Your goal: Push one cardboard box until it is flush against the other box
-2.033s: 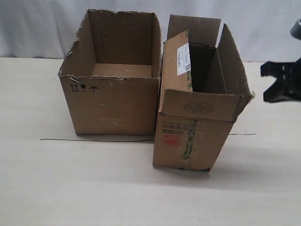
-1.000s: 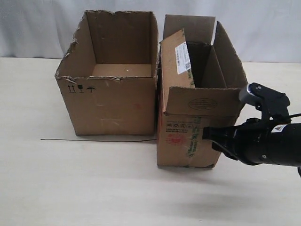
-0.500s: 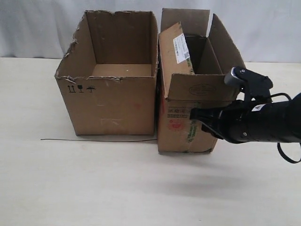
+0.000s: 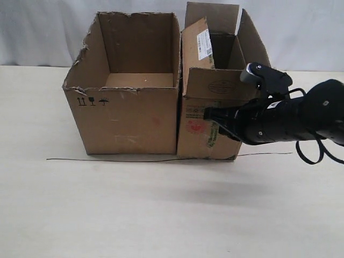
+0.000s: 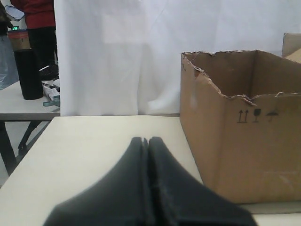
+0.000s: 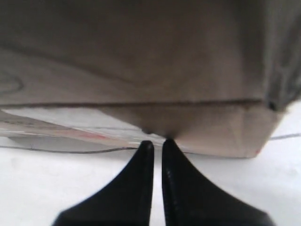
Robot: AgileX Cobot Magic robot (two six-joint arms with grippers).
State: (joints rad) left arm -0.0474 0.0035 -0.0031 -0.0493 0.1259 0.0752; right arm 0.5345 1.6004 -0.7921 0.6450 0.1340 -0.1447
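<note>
My right claw (image 6: 157,142): I am holding fingers together, nothing clamped, tips resting on printed face of cardboard box (image 4: 194,141), centre-right of frame. Its side is touching other box (image 4: 129,121) at centre-left; push seeming almost done. Next needing only gentle nudge, closing any gap. Brown corrugated card, bendy-looking flaps; neighbour rim ragged.
</note>
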